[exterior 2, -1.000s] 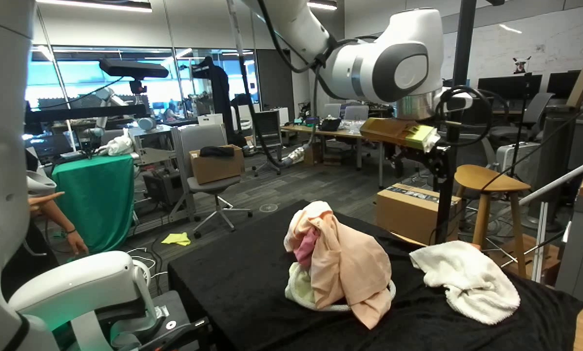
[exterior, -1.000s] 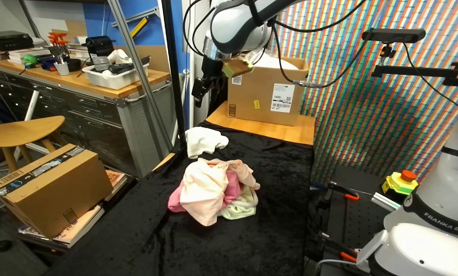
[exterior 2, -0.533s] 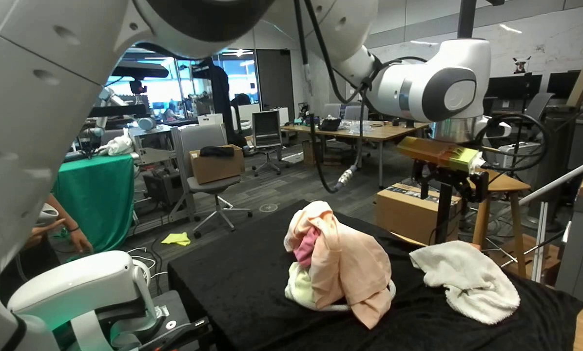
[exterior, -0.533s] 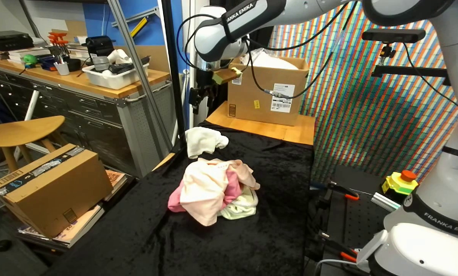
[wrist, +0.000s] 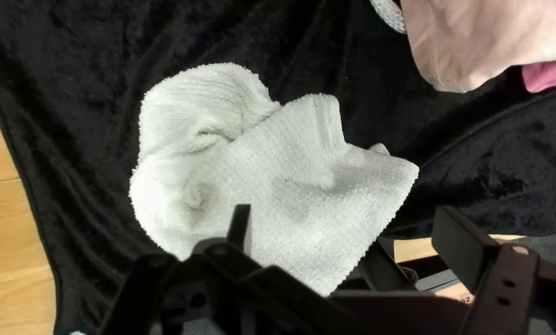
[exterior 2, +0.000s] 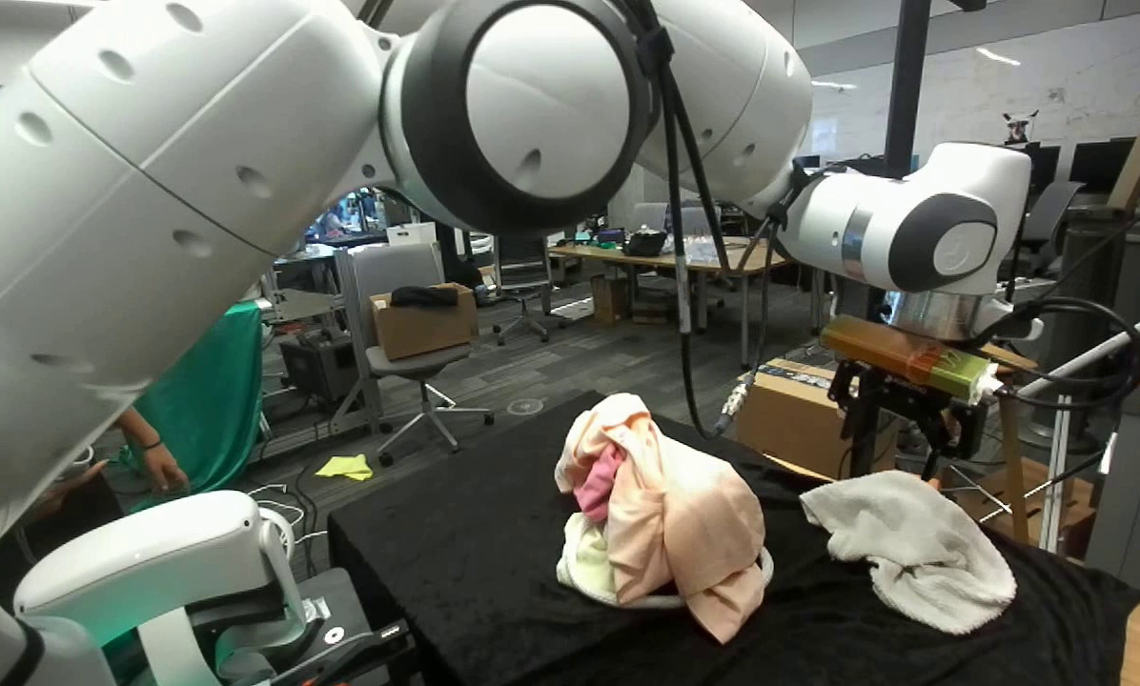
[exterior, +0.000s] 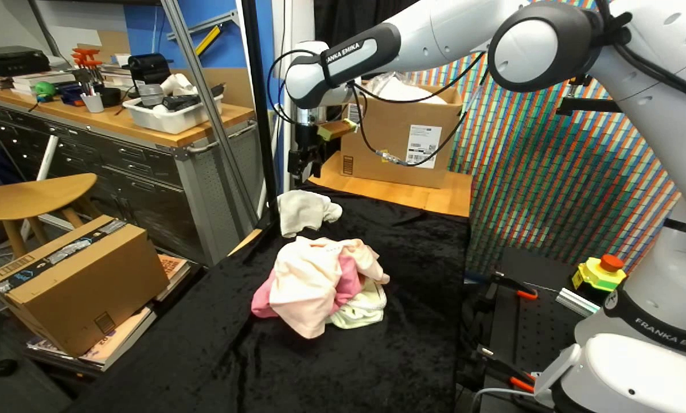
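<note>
One carton (exterior: 392, 129), white contents (exterior: 403, 89), fingers (wrist: 461, 246) near towel (wrist: 268, 186)

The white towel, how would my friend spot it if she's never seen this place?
First find the big black cloth. On it, below the open gripper, lies a crumpled towel. It's plain white and fuzzy, while the heap beside it is peach, pink and pale green.

FRANKA EMIKA on robot arm (exterior: 371, 49) and base (exterior: 661, 326), "02" on book (wrist: 452, 291)
</note>
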{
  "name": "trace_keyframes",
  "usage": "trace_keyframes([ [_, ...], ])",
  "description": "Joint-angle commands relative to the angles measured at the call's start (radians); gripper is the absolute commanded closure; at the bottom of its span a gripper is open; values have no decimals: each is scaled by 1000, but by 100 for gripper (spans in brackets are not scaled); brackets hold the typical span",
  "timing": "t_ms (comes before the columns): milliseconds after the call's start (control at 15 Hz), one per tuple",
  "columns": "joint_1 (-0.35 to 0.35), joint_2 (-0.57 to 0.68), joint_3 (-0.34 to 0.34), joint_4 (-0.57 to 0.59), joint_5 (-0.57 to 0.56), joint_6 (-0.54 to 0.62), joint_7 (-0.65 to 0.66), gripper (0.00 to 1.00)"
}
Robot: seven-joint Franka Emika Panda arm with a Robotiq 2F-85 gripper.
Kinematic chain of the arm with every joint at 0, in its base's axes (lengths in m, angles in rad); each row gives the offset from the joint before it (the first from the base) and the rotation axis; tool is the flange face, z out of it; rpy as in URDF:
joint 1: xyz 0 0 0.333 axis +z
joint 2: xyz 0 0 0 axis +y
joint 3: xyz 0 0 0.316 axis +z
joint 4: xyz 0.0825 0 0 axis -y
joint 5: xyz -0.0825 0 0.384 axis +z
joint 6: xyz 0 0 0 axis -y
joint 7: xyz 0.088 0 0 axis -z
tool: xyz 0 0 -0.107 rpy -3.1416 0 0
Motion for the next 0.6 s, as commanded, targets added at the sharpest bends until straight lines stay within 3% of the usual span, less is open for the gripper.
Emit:
trace_keyframes([
  [0,-35,108,36,156,33,-91,-55,0],
  [533,-54,221,95,284,69,-181,-154,0],
])
